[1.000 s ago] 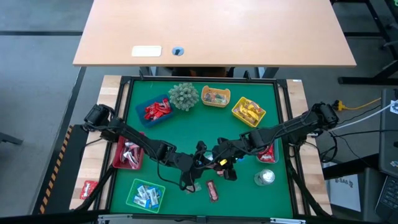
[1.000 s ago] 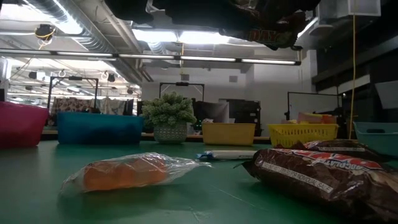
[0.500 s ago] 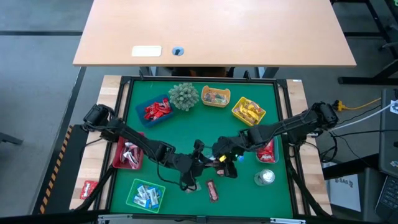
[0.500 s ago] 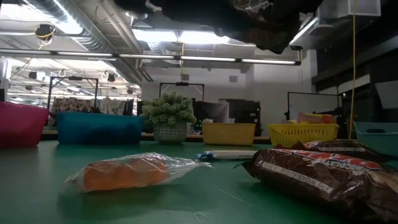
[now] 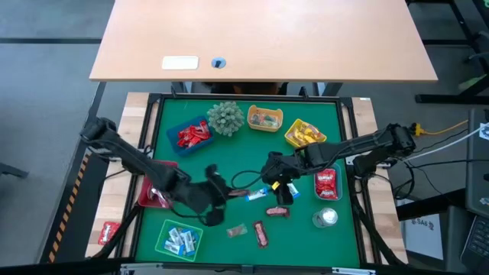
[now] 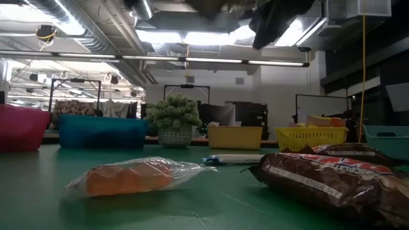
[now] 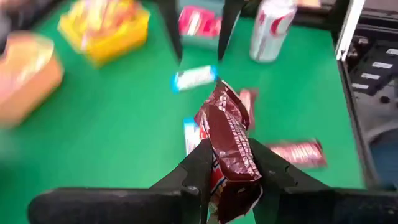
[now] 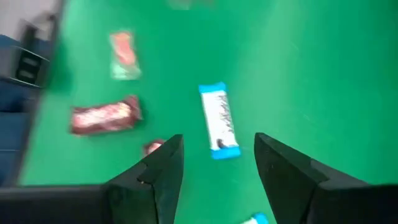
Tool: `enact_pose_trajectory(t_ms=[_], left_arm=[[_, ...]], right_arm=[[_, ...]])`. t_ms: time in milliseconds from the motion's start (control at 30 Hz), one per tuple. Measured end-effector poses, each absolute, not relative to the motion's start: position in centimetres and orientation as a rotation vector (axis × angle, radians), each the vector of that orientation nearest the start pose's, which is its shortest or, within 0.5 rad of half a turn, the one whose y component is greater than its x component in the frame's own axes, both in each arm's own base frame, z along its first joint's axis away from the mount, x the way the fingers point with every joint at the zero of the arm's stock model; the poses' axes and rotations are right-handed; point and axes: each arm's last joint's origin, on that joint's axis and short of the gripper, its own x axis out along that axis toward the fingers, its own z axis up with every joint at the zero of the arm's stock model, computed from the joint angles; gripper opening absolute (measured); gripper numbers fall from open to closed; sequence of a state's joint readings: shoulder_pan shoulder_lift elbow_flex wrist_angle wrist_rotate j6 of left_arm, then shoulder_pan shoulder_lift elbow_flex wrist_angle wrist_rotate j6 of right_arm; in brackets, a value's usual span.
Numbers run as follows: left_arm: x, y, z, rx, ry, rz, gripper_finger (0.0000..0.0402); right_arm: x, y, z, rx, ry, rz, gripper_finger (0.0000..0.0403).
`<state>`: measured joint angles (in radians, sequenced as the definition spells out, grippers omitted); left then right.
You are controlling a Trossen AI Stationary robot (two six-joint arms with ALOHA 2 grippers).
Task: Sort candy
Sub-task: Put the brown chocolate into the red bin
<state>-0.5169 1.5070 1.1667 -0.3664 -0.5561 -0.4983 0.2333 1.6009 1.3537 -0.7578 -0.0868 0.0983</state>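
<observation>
The candy lies loose on the green mat (image 5: 229, 160): a blue-white bar (image 5: 256, 195), a dark red packet (image 5: 276, 211), two more near the front edge (image 5: 260, 233). The low view shows an orange packet (image 6: 128, 177) and a brown one (image 6: 326, 179) lying flat. My left gripper (image 5: 223, 192) is left of the centre, shut on a dark red-brown packet (image 7: 227, 149). My right gripper (image 5: 281, 189) hovers open over the blue-white bar (image 8: 219, 121), touching nothing. My left gripper pinches the dark red-brown packet between its two fingers at the packet's lower end (image 7: 229, 180). The rest of the packet sticks out forward past the fingertips, crumpled, and is lifted clear of the mat.
Trays ring the mat: pink (image 5: 157, 187) and green (image 5: 179, 238) on the left, blue (image 5: 192, 134), orange (image 5: 265, 118) and yellow (image 5: 306, 136) at the far side, a light blue one (image 5: 327, 183) on the right. A spiky plant ball (image 5: 225, 117) and a can (image 5: 327, 218) also stand there.
Both grippers were close together near the mat's centre. My left arm has swung toward the table's left edge and risen, its gripper carrying the red-brown packet. My right gripper has moved slightly toward the far right, uncovering a dark red packet on the mat.
</observation>
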Motion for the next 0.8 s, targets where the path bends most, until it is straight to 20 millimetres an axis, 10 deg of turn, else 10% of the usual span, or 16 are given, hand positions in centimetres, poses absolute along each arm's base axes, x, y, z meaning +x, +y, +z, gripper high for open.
enact_pose_trajectory(t_ms=[433, 800], left_arm=[[16.7, -12.6, 30.5, -0.603, 1.192, 0.368, 0.0066], [13.4, -11.5, 30.0, -0.644, 1.454, 0.721, 0.0067]], right_arm=[[31.5, 7.6, 24.4, -0.033, 1.070, 0.169, 0.0195], [32.2, 7.7, 22.5, -0.012, 0.918, 0.183, 0.0195]])
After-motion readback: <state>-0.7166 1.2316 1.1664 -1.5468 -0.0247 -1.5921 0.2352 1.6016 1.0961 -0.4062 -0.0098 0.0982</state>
